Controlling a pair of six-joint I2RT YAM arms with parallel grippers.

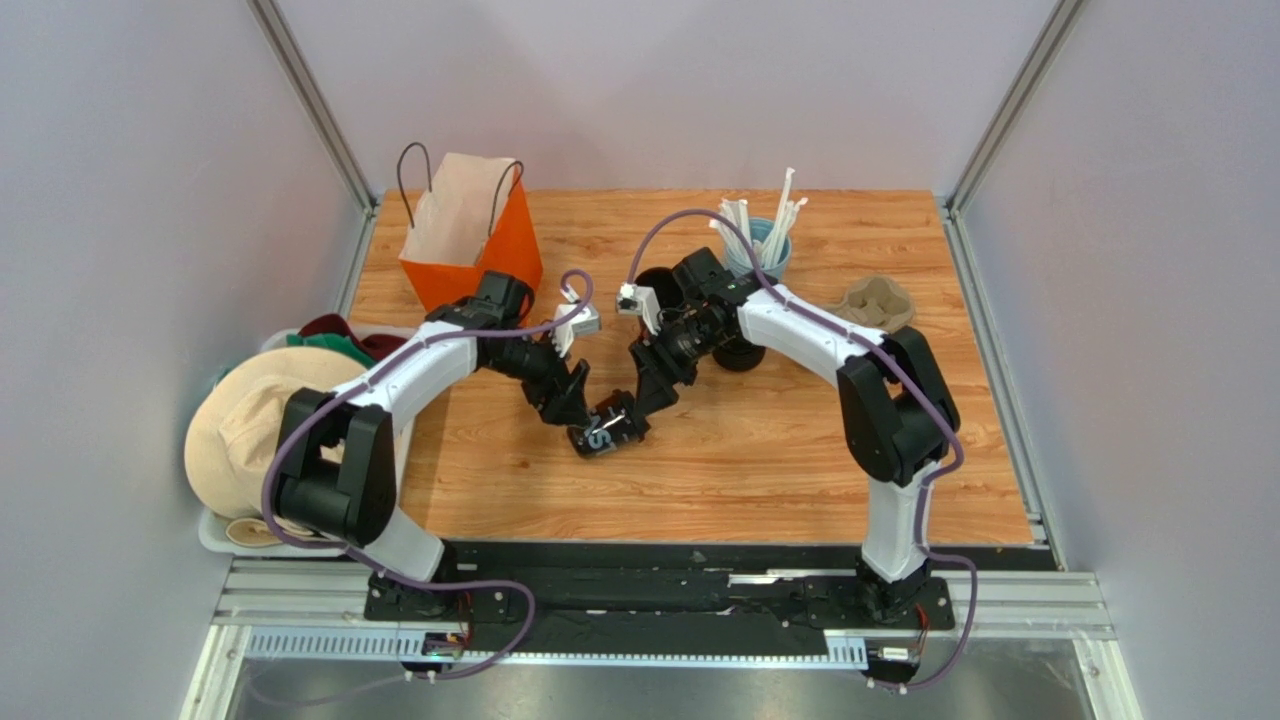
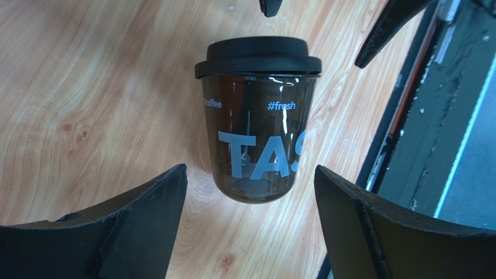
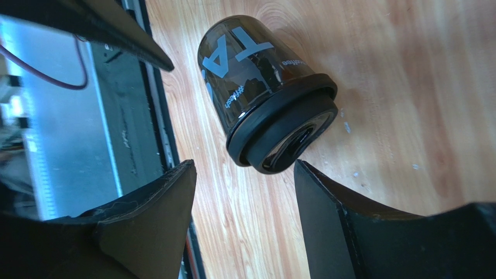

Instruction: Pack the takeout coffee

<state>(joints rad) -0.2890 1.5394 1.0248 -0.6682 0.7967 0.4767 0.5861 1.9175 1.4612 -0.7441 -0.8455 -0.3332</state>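
Observation:
The takeout coffee is a dark see-through cup with pale blue lettering and a black lid, lying on its side on the wooden table. In the left wrist view the cup has its base toward my left gripper, which is open and apart from it. From the right wrist the lid faces my right gripper, also open, its right fingertip close to the lid's rim. Seen from above, the left gripper and the right gripper flank the cup.
An orange paper bag stands open at the back left. A pale blue cup of white straws and a cardboard cup tray sit at the back right. A bin of cloths lies off the table's left edge. The black front rail runs near the cup.

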